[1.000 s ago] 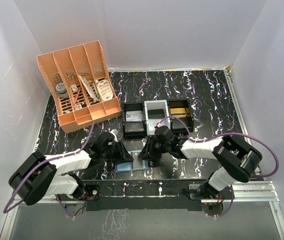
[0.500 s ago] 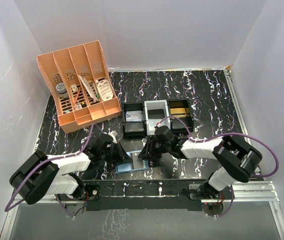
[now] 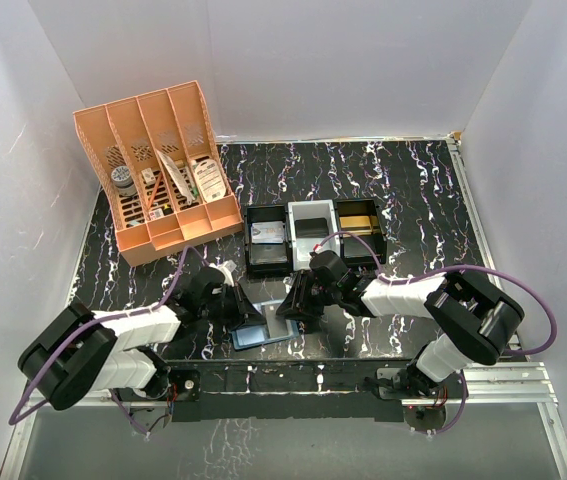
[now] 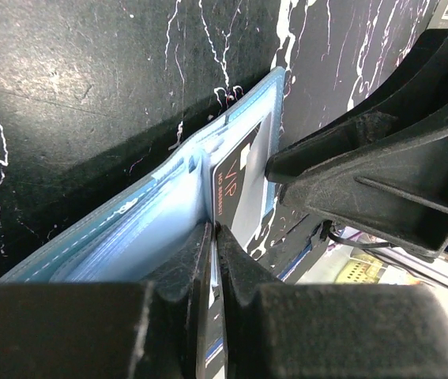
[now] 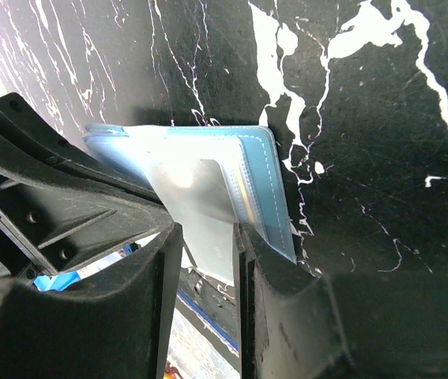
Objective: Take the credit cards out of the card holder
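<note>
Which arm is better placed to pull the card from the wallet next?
Left: the left pincer is shut on the black card at its edge; the right pincer merely straddles the wallet, likely steadying it.

A small, soft bifold card holder [image 3: 263,333], teal-blue outside, lies open on the black marbled table [image 3: 413,190] near its front edge. Its lighter blue pocketed inside and a clear plastic sleeve face up. A thin black plastic credit card [image 4: 235,185] with pale lettering juts from the pockets, tilted up off the lining.
</note>
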